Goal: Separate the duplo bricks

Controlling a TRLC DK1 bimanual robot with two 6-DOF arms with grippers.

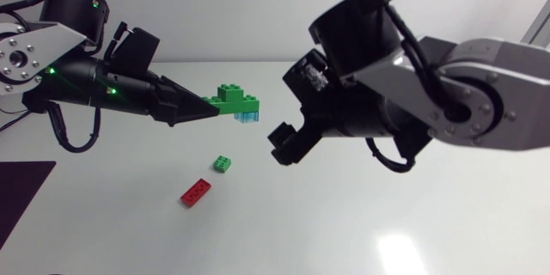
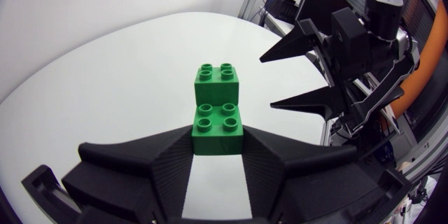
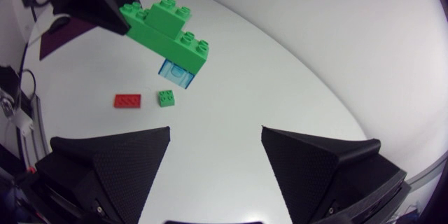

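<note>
The left hand [image 1: 209,107] is closed on one end of a stack of duplo bricks [image 1: 234,100], which is pinched from two sides between the finger pads and held up off the white counter [image 1: 387,223]. The stack is made up of a long green brick [image 3: 164,36], a shorter green brick [image 3: 168,10] pressed onto its top near the middle, and a clear blue brick [image 3: 176,73] fixed under its free end. The long axis of the long green brick is continued straight out from the fingers, so that its free end is pointed toward the right hand [image 3: 213,143]. Its studs are turned upward.

The right hand is spread wide and nothing is held in it. It is aimed at the free end of the stack and kept apart from it, with no contact.

Below the stack, two loose bricks are lying on the counter: a small green brick [image 1: 223,164] and, just beside it, a flat red brick [image 1: 196,191], the green one studs up, the red one upside down. A dark mat [image 1: 21,193] is seen at the counter's left edge, well apart from them.
</note>
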